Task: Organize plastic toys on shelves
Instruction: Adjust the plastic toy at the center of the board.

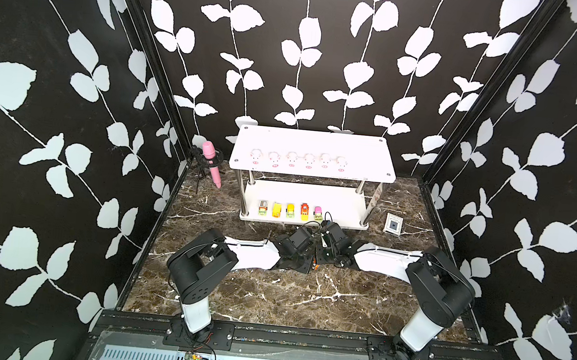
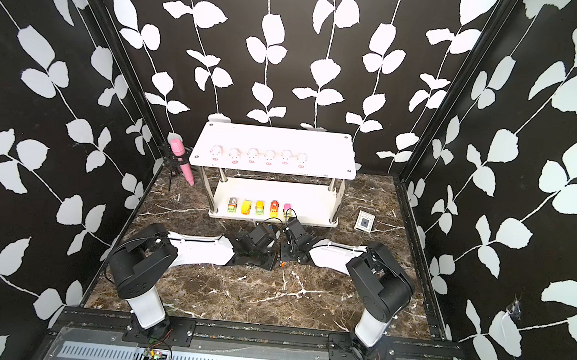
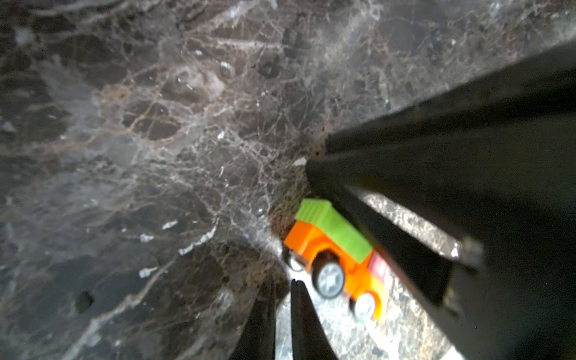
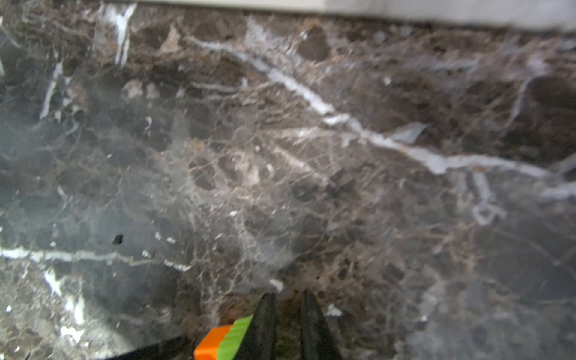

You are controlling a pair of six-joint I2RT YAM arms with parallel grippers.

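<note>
1. low over the table (image 1: pixel 270 293), just in front of the shelves (image 1: pixel 313 142), the left tool (image 3: pixel 283 288) and the right tool (image 4: pixel 288 299) are close together.
2. the left tool has its fingers almost together, with only a thin slit between them, and nothing is in it.
3. the right tool is the same: nearly closed and holding nothing.
4. an orange and green toy truck (image 3: pixel 336 249) is on the table between the two tools, outside both grips. it is right at the outer side of one right tool finger (image 4: pixel 265 324).
5. beyond the tools, five toy vehicles (image 1: pixel 289 211) are in a row on the lower board, and six pig figures (image 1: pixel 297 160) are in a row on the upper board.
6. a card box (image 1: pixel 393 225) lies beyond the right tool, apart from the shelves.
</note>
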